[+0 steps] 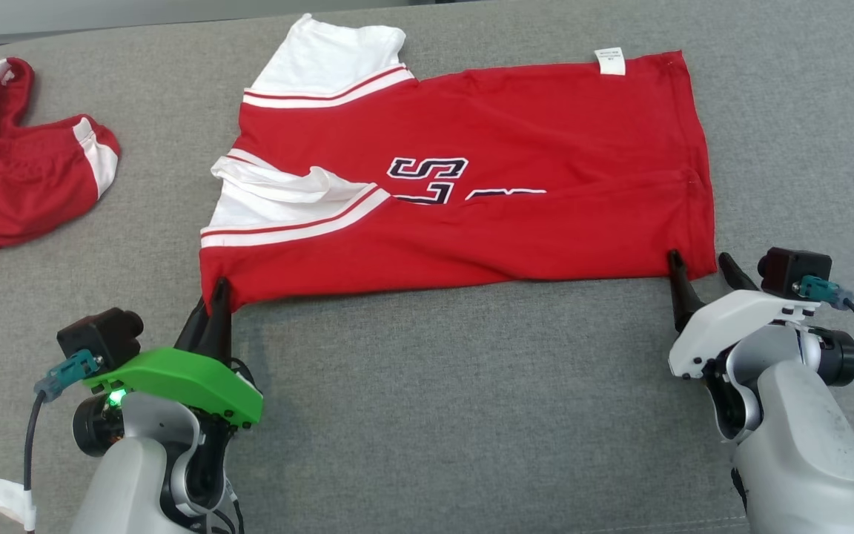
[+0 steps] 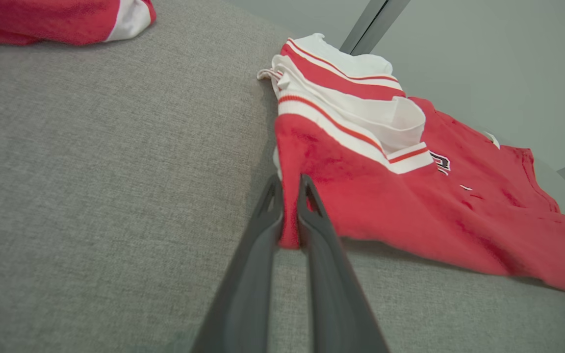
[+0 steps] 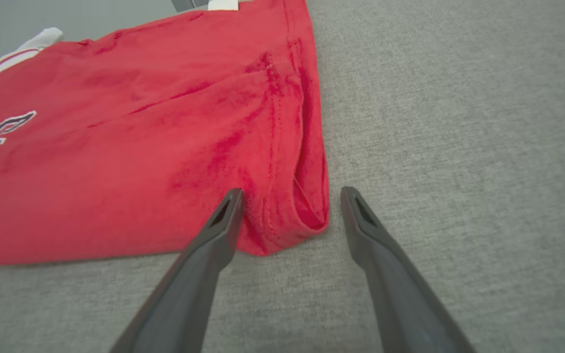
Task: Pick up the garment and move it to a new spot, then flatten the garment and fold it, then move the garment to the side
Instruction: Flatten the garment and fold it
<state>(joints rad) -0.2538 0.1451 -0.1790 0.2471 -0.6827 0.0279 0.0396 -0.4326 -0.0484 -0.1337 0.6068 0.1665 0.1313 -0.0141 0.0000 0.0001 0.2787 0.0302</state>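
Jersey (image 1: 516,215) is laid folded on the grey surface (image 1: 434,386). Near-left corner is pinched by the closed left gripper (image 1: 218,293); near-right corner is straddled by the wide-open right gripper (image 1: 698,258), not clamped.

We see a grey woven upholstered surface (image 1: 427,415) spreading wide, evenly lit, with only soft shadows on it. Beyond the surface's far edge stands a plain pale grey wall (image 2: 483,59). A dark slanting strip (image 2: 367,27) runs up that wall from just behind the surface's rim.
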